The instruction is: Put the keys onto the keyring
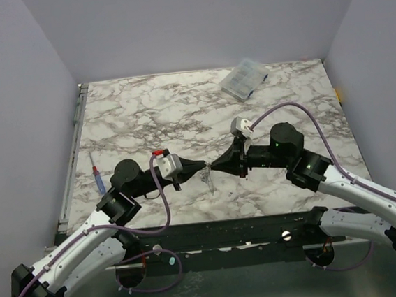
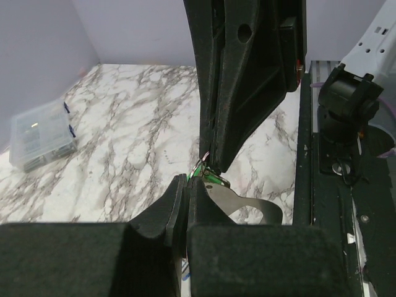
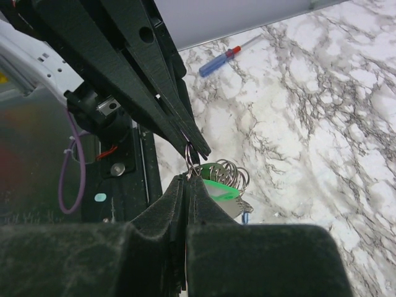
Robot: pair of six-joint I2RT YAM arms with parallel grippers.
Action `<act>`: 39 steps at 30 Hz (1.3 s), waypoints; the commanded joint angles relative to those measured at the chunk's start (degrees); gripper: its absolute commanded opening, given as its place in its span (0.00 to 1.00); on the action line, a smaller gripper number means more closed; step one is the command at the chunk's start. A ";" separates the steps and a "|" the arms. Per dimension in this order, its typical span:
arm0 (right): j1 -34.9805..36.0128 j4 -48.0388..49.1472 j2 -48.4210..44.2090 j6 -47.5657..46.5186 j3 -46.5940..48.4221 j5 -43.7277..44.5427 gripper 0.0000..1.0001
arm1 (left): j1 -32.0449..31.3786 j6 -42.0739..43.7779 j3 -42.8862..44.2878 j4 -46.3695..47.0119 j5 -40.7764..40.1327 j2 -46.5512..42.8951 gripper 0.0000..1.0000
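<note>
Much of the bunch is being hidden. From the top view it is being reduced to a small pale dangle under the two meeting tips, above the marbled white-and-grey bench (image 1: 146, 118). In the left wrist view a sliver of green and a broad silvery metal piece are being shown past the black fingers.

In the right wrist view the thin silvery wire keyring (image 3: 228, 172) is being seen as several overlapping coils. The small silvery key with a bright green plastic head (image 3: 219, 187) is being carried just beneath them. The blue-headed key (image 3: 245, 217) is being cut down to a speck, and its blade cannot be made out. Both keys are threaded on the coils.

The left gripper (image 3: 199, 148) and right gripper (image 3: 187, 184) are both being pressed fully closed, tip to tip. One wire loop of the keyring is being pinched between them, and the bunch is hanging just beside the right tip.
</note>
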 commanded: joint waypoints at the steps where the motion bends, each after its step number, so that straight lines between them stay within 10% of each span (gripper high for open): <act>1: 0.29 3.82 0.34 -0.04 -1.92 -7.64 0.01 | 0.20 -1.72 -0.35 6.33 1.62 -1.32 0.00; 39: 0.31 11.09 -0.07 -0.56 -5.03 -10.52 0.01 | 3.72 -12.94 -3.05 20.83 8.56 -0.85 0.00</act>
